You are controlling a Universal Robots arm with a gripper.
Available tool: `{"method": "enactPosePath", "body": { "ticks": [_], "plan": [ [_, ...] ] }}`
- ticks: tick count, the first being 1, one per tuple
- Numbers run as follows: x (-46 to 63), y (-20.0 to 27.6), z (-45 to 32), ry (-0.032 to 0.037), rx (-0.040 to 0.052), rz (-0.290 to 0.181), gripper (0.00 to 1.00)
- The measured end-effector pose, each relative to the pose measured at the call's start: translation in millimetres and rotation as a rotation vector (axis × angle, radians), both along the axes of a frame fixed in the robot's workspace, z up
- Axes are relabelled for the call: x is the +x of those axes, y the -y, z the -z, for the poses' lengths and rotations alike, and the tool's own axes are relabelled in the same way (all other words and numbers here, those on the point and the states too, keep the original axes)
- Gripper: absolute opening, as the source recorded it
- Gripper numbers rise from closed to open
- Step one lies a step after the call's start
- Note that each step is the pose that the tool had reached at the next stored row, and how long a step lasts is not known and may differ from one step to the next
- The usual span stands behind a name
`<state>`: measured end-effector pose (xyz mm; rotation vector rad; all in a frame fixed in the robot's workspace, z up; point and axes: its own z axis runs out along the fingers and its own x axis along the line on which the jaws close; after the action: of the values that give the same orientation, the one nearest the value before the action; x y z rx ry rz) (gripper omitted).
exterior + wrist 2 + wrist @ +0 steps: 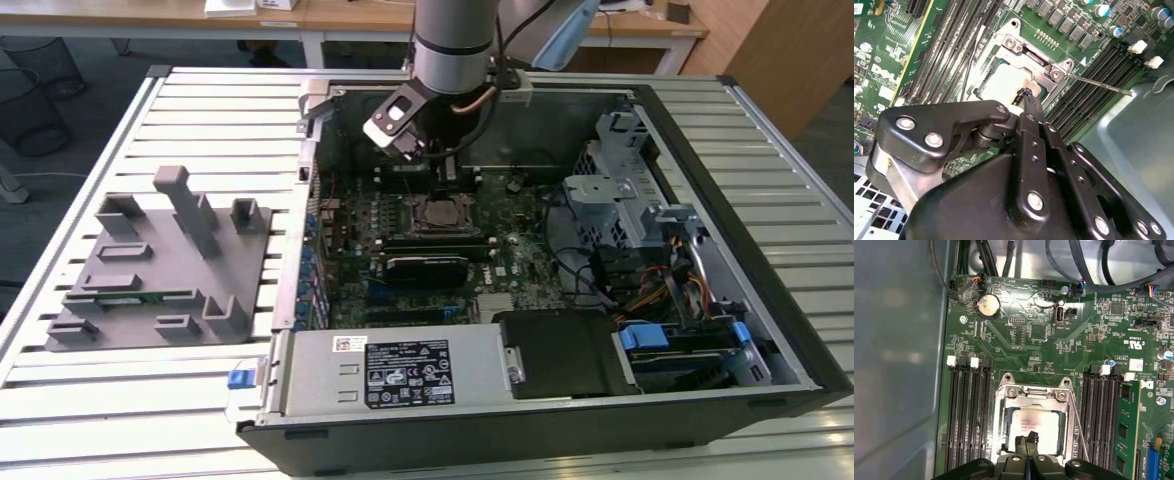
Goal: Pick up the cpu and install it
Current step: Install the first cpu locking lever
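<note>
well, on the exterior view's left the gray holder [147, 260] is set well apart. in the middle the cpu [1039, 425] is seen flat inside its socket frame [1004, 405], and the gripper [1027, 439] is held over it, fingers pressed together. if it is pushed crooked, the socket could be hurt. room is tight: a thin lever [1079, 427] is just beside, and cables [587, 265] are bunched rightward.

Grey slatted table [134, 400]; wooden desks [334, 15] along far side; black mesh bin [27, 110] on dark floor [54, 230], exterior view's left; even daylight.
</note>
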<state>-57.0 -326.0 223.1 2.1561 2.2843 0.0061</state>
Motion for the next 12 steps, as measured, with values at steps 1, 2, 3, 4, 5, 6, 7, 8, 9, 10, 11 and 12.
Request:
{"method": "enactPosePath", "body": {
  "ticks": [1,2,3,4,5,6,7,8,9,10,11,12],
  "plan": [
    [0.0,0.0,-0.7,0.0000,0.0000,0.000,0.11],
    [0.0,0.0,-1.3,0.0001,0.0001,0.000,0.11],
    [0.0,0.0,-2.1,0.0000,0.0000,0.000,0.11],
    [0.0,0.0,-3.2,0.0000,0.0000,0.000,0.11],
    [0.0,0.0,-4.3,0.0001,0.0001,0.000,0.11],
    [0.0,0.0,-7.1,0.0000,0.0000,0.000,0.11],
    [0.0,0.0,-8.6,0.0000,0.0000,0.000,0.11],
    [0.0,0.0,-10.4,0.0000,0.0000,0.000,0.11],
    [0.0,0.0,-12.4,0.0000,0.0000,0.000,0.11],
    [0.0,0.0,-14.3,0.0001,0.0001,0.000,0.11],
    [0.0,0.0,-16.5,0.0000,0.0001,0.000,0.11],
    [0.0,0.0,-18.5,-0.0001,0.0000,0.000,0.11]
  ]
}}
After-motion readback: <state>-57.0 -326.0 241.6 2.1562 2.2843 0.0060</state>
